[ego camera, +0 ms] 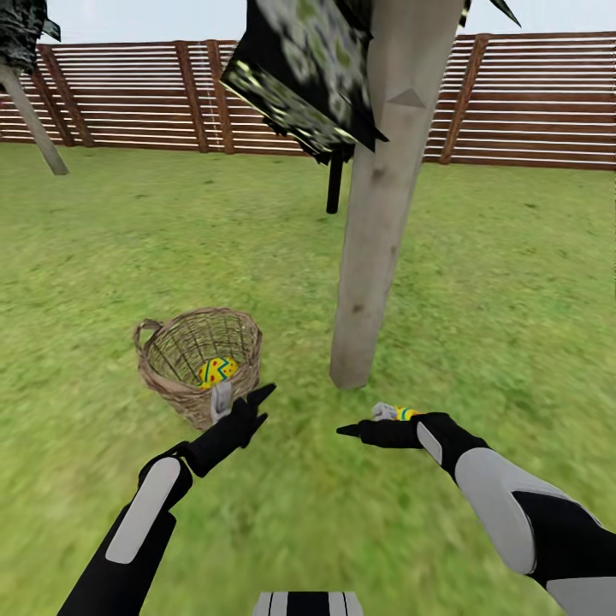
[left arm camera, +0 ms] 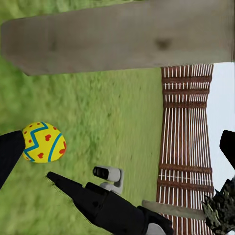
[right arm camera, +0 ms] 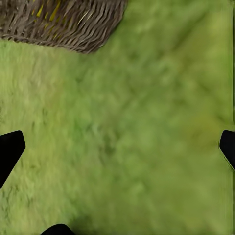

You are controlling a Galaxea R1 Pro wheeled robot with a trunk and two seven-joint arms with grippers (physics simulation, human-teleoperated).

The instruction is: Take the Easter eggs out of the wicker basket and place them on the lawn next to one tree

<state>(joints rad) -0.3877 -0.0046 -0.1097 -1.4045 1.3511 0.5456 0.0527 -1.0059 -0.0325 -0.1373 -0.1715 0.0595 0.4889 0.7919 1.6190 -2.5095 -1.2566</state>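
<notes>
Head view first, left to right: at about 8 o'clock I have the wicker basket (ego camera: 198,364), tan woven twigs with a thick braided rim and a small side handle, tipped a little toward me on the lawn (ego camera: 103,257). One Easter egg (ego camera: 217,371) lies inside it, yellow with a blue zigzag and red spots, its lower part cut off by the rim. My left gripper (ego camera: 242,400) sits just over the basket's near edge with its jaws spread and nothing between them.

The tree (ego camera: 376,248) rises from centre toward 12 o'clock, a thick pale grey-beige trunk under dark speckled foliage. Just by its foot, at 5 o'clock, a second egg (ego camera: 404,414) shows as a sliver of yellow behind my right gripper (ego camera: 364,423). In the left wrist view that egg (left arm camera: 43,142) is plain to read. The right wrist view shows the right jaws spread wide. I can make out no writing anywhere.
</notes>
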